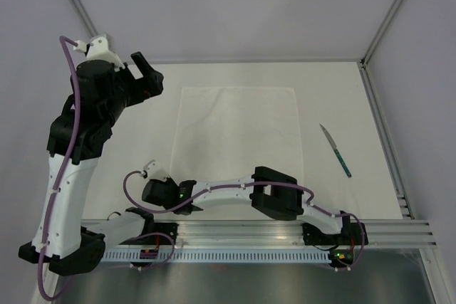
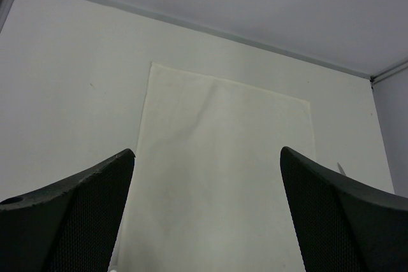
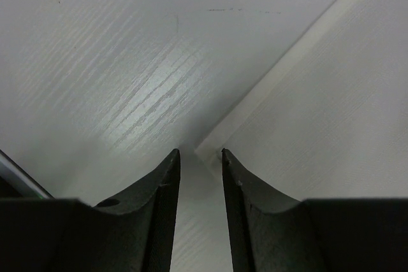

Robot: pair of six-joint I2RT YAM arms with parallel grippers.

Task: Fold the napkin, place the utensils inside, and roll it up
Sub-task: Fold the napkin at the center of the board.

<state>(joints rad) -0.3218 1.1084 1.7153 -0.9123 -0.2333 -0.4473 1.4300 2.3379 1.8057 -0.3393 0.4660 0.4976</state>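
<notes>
White on white here, so we have to squint. The napkin (image 1: 239,129) is a thin cloth rectangle lying flat and unfolded in the middle of the table (image 1: 342,90), and it's barely a shade creamier than the matte top. From the left wrist view we can make out a soft crease running down it and a slightly raised hem along the edges.

Over at the napkin's 3 o'clock, well apart from it, lies the knife (image 1: 335,149). It's slim and pencil-like, with a pale metal blade pointing toward 11 and a dark teal handle.

The right gripper (image 3: 200,152) is down low at the napkin's 7 o'clock corner. Its smooth, dark, curved fingers (image 3: 162,189) stand a narrow slit apart, and the hemmed corner sits right at the mouth of that slit, by the right-hand fingertip. We can see bare table between the jaws, with faint streaky grain and a glare patch, so we wouldn't call it clamped on anything.

The left gripper (image 2: 207,150) hangs up high around the napkin's 10 o'clock with its jaws spread wide and nothing in them. Its pads (image 2: 83,214) are black with a fine dotted mesh texture.

Purple cables (image 1: 69,76) loop along both white arms.
</notes>
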